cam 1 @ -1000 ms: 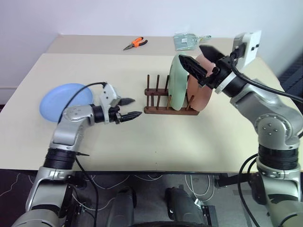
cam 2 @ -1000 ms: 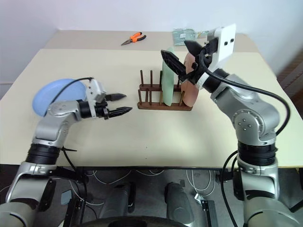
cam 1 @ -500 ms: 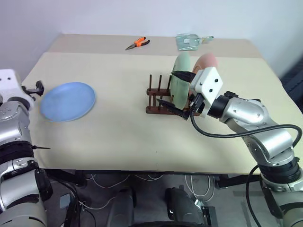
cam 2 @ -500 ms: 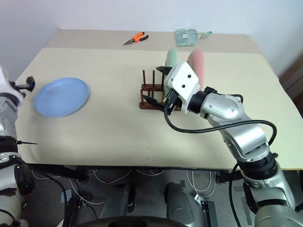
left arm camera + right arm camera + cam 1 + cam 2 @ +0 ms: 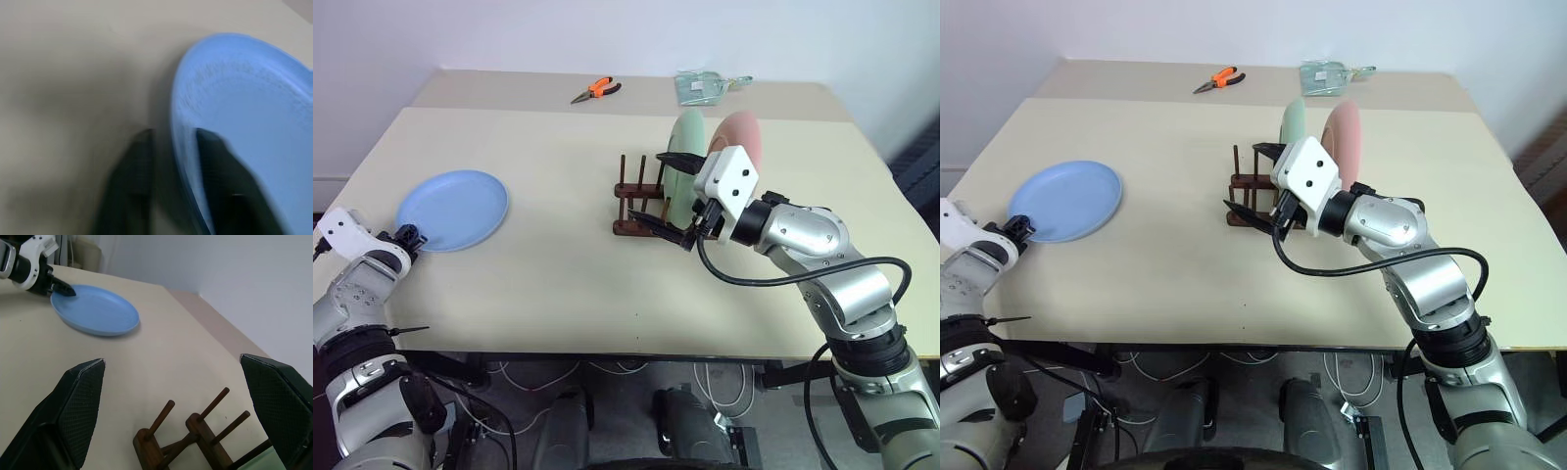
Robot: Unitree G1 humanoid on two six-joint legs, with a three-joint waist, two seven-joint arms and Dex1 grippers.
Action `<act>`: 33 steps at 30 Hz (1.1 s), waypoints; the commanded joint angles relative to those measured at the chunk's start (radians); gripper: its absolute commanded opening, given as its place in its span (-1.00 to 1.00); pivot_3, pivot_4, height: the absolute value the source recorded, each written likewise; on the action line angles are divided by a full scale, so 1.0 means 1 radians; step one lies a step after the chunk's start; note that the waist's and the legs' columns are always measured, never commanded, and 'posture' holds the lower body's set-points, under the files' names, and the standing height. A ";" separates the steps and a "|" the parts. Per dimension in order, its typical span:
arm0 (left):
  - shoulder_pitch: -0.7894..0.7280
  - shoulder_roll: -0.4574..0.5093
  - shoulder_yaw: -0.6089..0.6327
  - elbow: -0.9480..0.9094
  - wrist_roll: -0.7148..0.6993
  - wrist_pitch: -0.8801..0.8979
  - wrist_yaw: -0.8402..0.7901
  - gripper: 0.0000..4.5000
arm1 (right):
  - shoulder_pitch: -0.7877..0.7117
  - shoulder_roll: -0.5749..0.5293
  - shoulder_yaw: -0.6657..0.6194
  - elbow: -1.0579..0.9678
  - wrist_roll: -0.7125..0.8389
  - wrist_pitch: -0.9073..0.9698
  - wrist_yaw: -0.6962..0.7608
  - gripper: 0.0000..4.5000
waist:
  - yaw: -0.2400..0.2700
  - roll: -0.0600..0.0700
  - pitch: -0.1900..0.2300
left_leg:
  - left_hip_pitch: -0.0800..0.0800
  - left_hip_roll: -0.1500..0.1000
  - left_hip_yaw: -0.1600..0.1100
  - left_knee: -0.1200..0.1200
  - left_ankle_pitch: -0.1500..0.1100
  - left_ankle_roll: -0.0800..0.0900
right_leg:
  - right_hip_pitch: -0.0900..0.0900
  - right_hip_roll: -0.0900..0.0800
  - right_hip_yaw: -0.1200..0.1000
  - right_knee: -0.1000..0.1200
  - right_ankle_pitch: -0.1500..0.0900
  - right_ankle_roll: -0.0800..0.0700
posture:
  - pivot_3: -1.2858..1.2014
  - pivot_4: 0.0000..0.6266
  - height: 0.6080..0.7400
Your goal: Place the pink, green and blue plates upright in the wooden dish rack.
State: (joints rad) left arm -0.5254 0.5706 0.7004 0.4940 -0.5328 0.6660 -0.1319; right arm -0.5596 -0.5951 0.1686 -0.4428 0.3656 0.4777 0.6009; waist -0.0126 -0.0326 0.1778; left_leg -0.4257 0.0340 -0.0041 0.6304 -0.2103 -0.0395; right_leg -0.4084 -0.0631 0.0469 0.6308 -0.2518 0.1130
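Left wrist view has the two black fingers straddling the rim of the blue plate (image 5: 244, 112), one finger (image 5: 134, 181) under or outside the edge and the other above it, so the left gripper (image 5: 411, 235) is still closing around the plate's near-left edge. The plate lies flat at the left of the table (image 5: 558, 284), well apart from the rack.

To do this step well, I judge the grip should be checked before lifting: a thin rim hold on a smooth plastic plate can slip or let it swing, so a slow lift and a steady roll to bring it on edge would suit. It then has to travel right, towards the free pegs.

The wooden rack (image 5: 641, 206) stands near the middle of the table. The green plate (image 5: 685, 147) and the pink plate (image 5: 744, 137) stand upright in its right-hand slots, leaving the left pegs bare. The right gripper (image 5: 674, 196) hovers just in front of the rack with its jaws spread wide, holding nothing; it sits close to the path into the empty slots and may need to give way.

The table is a plain beige top with a second section butted on at the far side. There lie orange-handled pliers (image 5: 595, 90) and a clear packet (image 5: 705, 84). Behind is a pale bare wall (image 5: 607, 29).
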 commanded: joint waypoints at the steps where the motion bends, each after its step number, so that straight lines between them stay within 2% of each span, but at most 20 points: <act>1: -0.033 0.004 -0.045 -0.050 -0.020 0.001 -0.056 -0.97 | -0.028 0.000 -0.042 -0.020 -0.013 0.004 0.002 1.00 | 0.001 0.000 0.000 | 0.000 0.000 0.000 0.000 0.000 0.000 | 0.000 0.000 0.000 0.000 0.000 0.000 | 0.03 -0.52 0.80; 6: -0.052 -0.023 -0.201 -0.289 -0.022 -0.072 -0.214 -0.97 | -0.033 -0.027 0.043 -0.067 -0.140 -0.061 0.021 1.00 | 0.003 -0.002 0.000 | -0.001 0.000 0.000 0.000 0.000 -0.001 | 0.000 0.000 0.000 -0.001 -0.001 -0.001 | 0.03 -0.52 0.80; 8: -0.099 -0.016 -0.253 -0.362 -0.023 -0.071 -0.248 -0.97 | -0.052 -0.016 0.115 -0.066 -0.223 -0.112 0.032 1.00 | 0.000 -0.002 0.000 | -0.001 0.000 0.000 0.000 0.000 -0.001 | 0.000 0.000 0.000 -0.001 -0.002 -0.003 | 0.03 -0.52 0.80; 11: -0.147 -0.008 -0.288 -0.409 -0.025 -0.057 -0.270 -0.97 | -0.077 0.006 0.181 -0.042 -0.311 -0.173 0.043 1.00 | -0.007 -0.001 0.000 | 0.000 0.000 0.000 0.000 0.000 -0.001 | -0.001 0.000 0.000 0.000 -0.001 -0.003 | 0.03 -0.52 0.80; 18: -0.280 -0.016 -0.355 -0.489 -0.073 0.016 -0.293 -0.97 | -0.238 0.128 0.346 0.221 -0.620 -0.335 -0.037 1.00 | -0.010 -0.001 0.001 | 0.000 0.000 0.000 0.000 0.001 -0.001 | -0.001 0.001 0.001 0.000 -0.001 -0.001 | 0.03 -0.52 0.80; 21: -0.282 -0.031 -0.359 -0.514 -0.093 0.043 -0.287 -1.00 | -0.271 0.173 0.359 0.309 -0.679 -0.380 -0.051 0.63 | -0.005 -0.001 0.001 | 0.000 0.000 0.000 0.000 0.001 -0.001 | -0.001 0.001 0.001 0.000 0.000 0.000 | 0.03 -0.52 0.80; 28: -0.246 -0.048 -0.370 -0.562 -0.104 0.078 -0.266 -1.00 | -0.273 0.198 0.354 0.381 -0.783 -0.454 -0.057 -0.98 | -0.005 -0.002 0.001 | 0.000 -0.001 0.000 -0.001 0.001 -0.001 | -0.001 0.001 0.001 0.000 0.000 0.000 | 0.03 -0.52 0.80; 29: -0.247 -0.056 -0.363 -0.560 -0.115 0.081 -0.265 -1.00 | -0.271 0.200 0.353 0.381 -0.795 -0.462 -0.059 -0.98 | -0.005 -0.001 0.001 | 0.000 -0.001 0.000 -0.001 0.001 -0.001 | -0.001 0.001 0.001 0.000 0.000 0.000 | 0.03 -0.52 0.80; 33: -0.251 -0.079 -0.362 -0.569 -0.117 0.059 -0.262 -0.31 | -0.264 0.206 0.361 0.387 -0.852 -0.497 -0.068 -1.00 | -0.006 -0.001 0.001 | 0.000 -0.001 0.000 -0.001 0.001 -0.001 | -0.001 0.001 0.001 0.001 0.000 0.000 | 0.03 -0.52 0.80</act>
State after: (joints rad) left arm -0.7700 0.4919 0.3288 -0.0338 -0.6395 0.7531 -0.3950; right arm -0.8123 -0.3970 0.5535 -0.0337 -0.4645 0.0046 0.5546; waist -0.0187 -0.0339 0.1790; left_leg -0.4258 0.0335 -0.0042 0.6295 -0.2095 -0.0408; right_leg -0.4092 -0.0620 0.0477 0.6313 -0.2516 0.1131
